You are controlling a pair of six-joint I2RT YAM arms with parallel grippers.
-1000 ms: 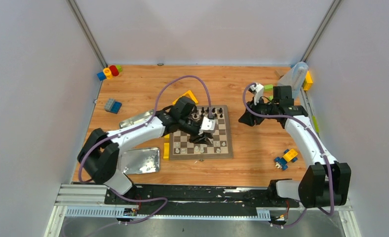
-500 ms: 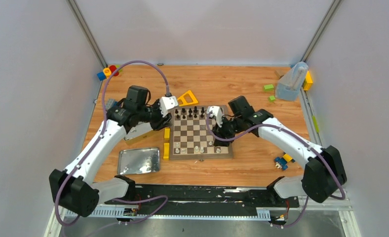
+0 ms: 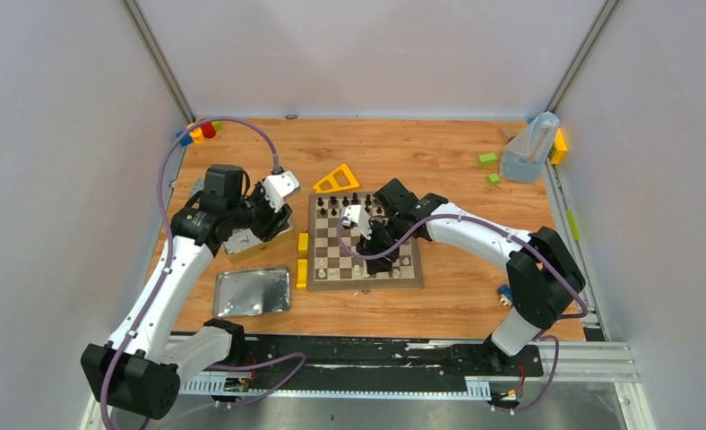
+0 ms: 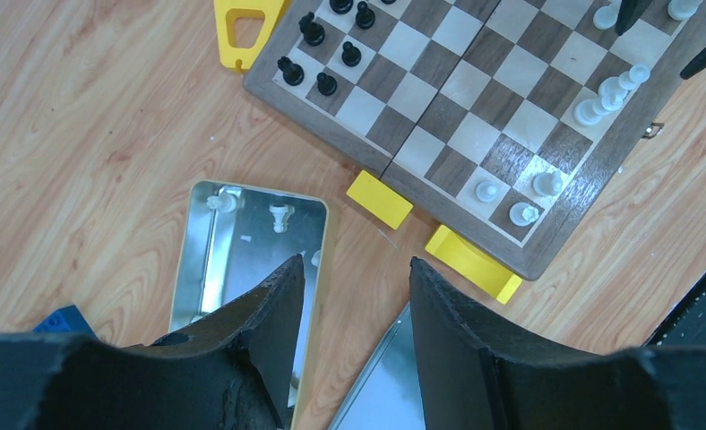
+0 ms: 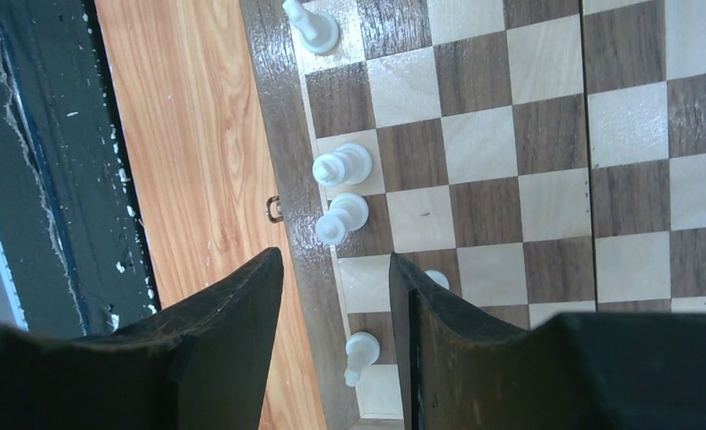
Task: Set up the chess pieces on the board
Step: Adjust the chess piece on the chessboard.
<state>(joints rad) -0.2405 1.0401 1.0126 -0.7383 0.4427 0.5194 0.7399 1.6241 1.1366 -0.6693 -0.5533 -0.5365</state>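
Above the board (image 3: pixel 328 258), right jaws stand apart over white pieces (image 5: pixel 340 166); left jaws apart over a tin (image 4: pixel 242 255).

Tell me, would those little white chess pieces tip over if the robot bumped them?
Probably yes: the white chess pieces look tall and thin over small bases. Being tiny, they're likely light, so a nudge could slide them on the smooth board.

Wooden board (image 4: pixel 461 107) — glossy metal tin (image 4: pixel 233 255), smooth plastic blocks (image 4: pixel 379 199).
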